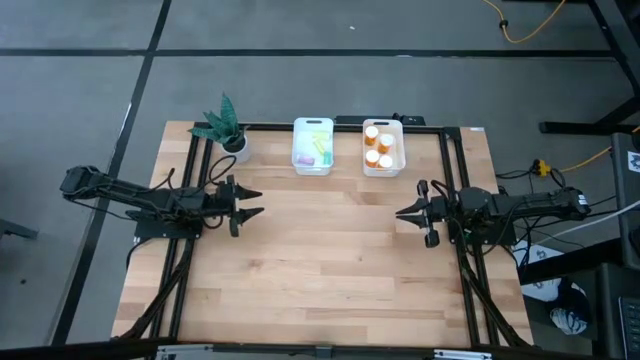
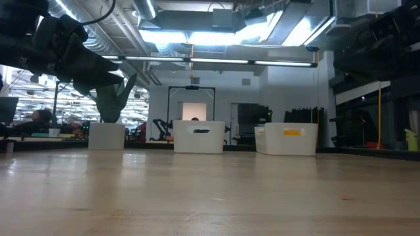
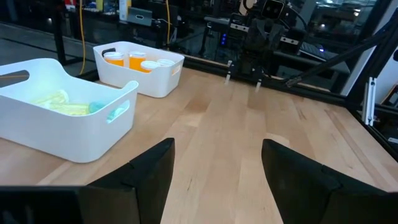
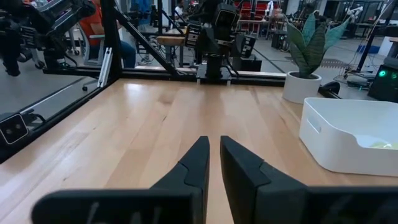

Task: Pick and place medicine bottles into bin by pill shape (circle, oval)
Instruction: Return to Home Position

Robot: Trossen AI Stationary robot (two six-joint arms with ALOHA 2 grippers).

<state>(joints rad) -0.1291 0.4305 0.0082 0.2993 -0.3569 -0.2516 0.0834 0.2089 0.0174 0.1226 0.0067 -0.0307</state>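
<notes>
1. High view: the left gripper [image 1: 258, 203] hangs over the table's left side, its fingers spread wide and holding nothing, tips pointing toward the middle.
2. The right gripper [image 1: 399, 213] faces it from the right side, fingers drawn almost together with only a thin slit between them, and it is empty too.
3. Between the two tips, and out to the edge away from the bins, the wooden table [image 1: 330, 270] is bare board.
4. Along the far edge two bins stand side by side, not touching. The left white bin [image 1: 297, 140] holds small pastel items [image 1: 318, 153]; the right white bin [image 1: 400, 150] holds the orange bottles [image 1: 379, 146] with white caps.
5. A potted plant [image 1: 225, 125] stands near the far left corner, beside the left white bin.
6. A black frame rail [image 1: 270, 127] runs along the far edge behind the bins, with more rails down both sides.
</notes>
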